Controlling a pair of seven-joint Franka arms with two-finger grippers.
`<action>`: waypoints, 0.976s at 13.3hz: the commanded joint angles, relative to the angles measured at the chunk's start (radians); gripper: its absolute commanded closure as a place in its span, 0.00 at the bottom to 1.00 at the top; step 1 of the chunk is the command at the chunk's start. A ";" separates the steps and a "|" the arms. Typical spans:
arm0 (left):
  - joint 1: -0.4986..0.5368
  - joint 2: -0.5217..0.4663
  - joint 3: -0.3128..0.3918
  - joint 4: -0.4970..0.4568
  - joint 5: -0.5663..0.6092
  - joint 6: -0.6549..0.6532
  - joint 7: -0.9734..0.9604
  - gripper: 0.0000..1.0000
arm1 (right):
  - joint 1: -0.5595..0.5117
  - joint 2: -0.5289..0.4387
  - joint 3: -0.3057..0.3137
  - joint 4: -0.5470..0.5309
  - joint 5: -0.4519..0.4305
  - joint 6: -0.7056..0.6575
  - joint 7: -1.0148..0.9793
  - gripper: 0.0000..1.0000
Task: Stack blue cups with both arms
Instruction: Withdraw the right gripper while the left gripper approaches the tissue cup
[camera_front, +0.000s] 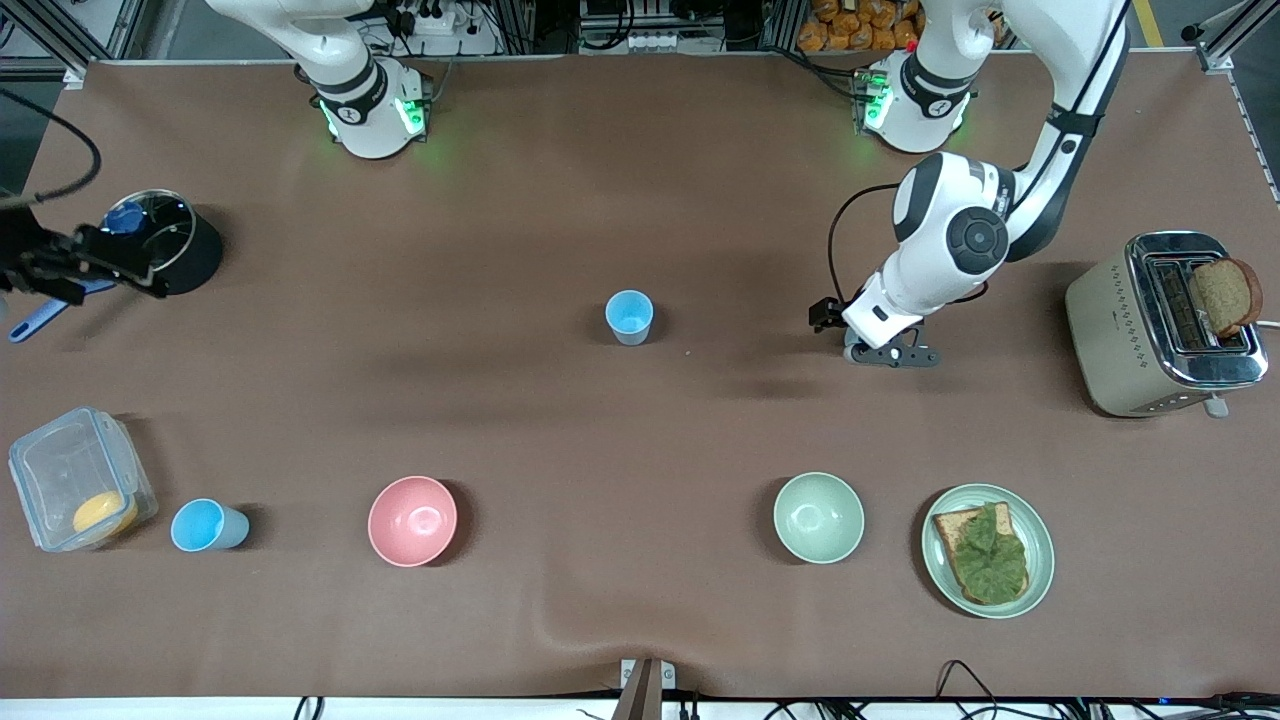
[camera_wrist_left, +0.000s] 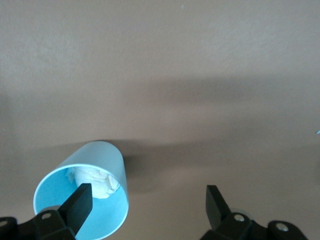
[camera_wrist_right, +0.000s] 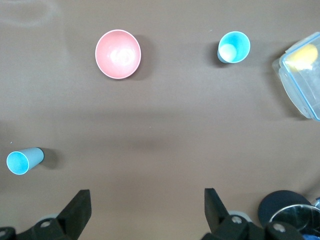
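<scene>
One blue cup (camera_front: 628, 317) stands upright mid-table. It shows in the right wrist view. Another blue cup, under my left gripper, shows in the left wrist view (camera_wrist_left: 95, 170) with something whitish inside. A third blue cup (camera_front: 207, 525) stands upright near the front camera, beside a clear box; it also shows in the right wrist view (camera_wrist_right: 234, 47). My left gripper (camera_front: 888, 354) is open and empty, low over the table, apart from the middle cup toward the left arm's end (camera_wrist_left: 147, 200). My right gripper (camera_front: 100, 262) is open and empty, high over a black pot at the right arm's end (camera_wrist_right: 147, 202).
A pink bowl (camera_front: 412, 520) and a pale green bowl (camera_front: 818, 517) stand near the front camera. A plate with toast and lettuce (camera_front: 988, 549), a toaster with bread (camera_front: 1165, 325), a clear lidded box (camera_front: 75, 480) and a black pot (camera_front: 175, 250) are also here.
</scene>
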 joint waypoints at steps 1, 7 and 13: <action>-0.005 -0.017 0.002 -0.038 -0.014 0.021 -0.018 0.00 | -0.023 -0.088 0.024 -0.146 -0.019 0.084 0.006 0.00; -0.002 -0.005 0.002 -0.092 -0.014 0.083 -0.018 0.00 | -0.042 -0.174 0.104 -0.312 -0.018 0.201 0.152 0.00; 0.006 -0.018 0.003 -0.110 -0.010 0.080 0.003 0.85 | -0.007 -0.203 0.064 -0.306 -0.123 0.151 0.117 0.00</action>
